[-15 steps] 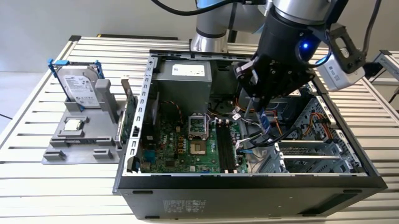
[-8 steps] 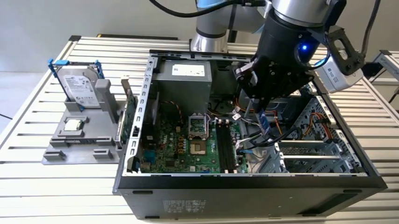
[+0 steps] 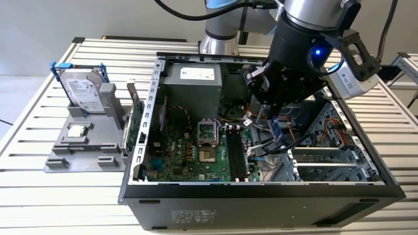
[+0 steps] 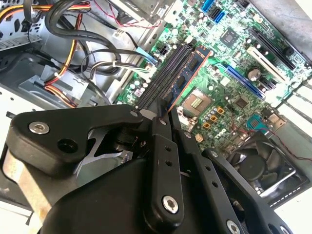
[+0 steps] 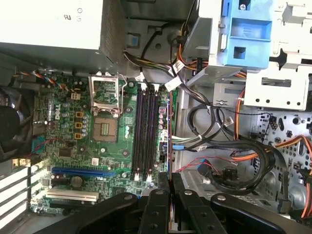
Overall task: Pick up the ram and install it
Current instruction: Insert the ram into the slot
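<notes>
Exterior view: an open computer case (image 3: pixel 261 188) sits mid-surface (image 3: pixel 39 205) and holds the motherboard (image 3: pixel 189 152), power supply (image 3: pixel 193 83) and cable runs. The end effector (image 3: pixel 269 117) is above the open case, closed on the ram (image 3: pixel 275 131). The stick hangs edge-down, probably so it can meet a slot squarely. A grey holder (image 3: pixel 85 152) near the surface's edge on the exterior view's left carries the hard drive (image 3: pixel 83 93) upright.

Second wrist view: the fingers (image 4: pixel 161 131) pinch the ram (image 4: pixel 191 66) near its middle. It is above the board by the memory slots (image 4: pixel 163 73), not seated.

First wrist view: the ram (image 5: pixel 170 141) shows edge-on, parallel to the empty memory slots (image 5: pixel 146 131), with the cables (image 5: pixel 219 146) just beyond.
</notes>
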{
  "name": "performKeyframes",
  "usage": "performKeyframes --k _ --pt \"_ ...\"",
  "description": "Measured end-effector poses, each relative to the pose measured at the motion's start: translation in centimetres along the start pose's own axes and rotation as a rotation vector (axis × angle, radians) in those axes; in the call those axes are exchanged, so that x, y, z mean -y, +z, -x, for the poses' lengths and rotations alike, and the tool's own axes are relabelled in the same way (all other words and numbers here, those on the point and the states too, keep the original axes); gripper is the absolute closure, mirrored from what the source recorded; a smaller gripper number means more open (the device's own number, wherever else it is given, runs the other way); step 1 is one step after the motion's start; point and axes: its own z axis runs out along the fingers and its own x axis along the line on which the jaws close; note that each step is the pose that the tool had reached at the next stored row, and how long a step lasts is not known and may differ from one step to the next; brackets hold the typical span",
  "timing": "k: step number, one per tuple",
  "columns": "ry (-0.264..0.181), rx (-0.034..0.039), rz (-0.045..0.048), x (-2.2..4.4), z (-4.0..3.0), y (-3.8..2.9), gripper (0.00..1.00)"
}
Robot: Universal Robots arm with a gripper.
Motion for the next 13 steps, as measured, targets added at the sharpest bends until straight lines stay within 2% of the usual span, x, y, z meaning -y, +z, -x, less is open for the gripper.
performKeyframes --k 13 --pt "0.000 0.0000 0.0001 0.00 0.00 0.44 1.00"
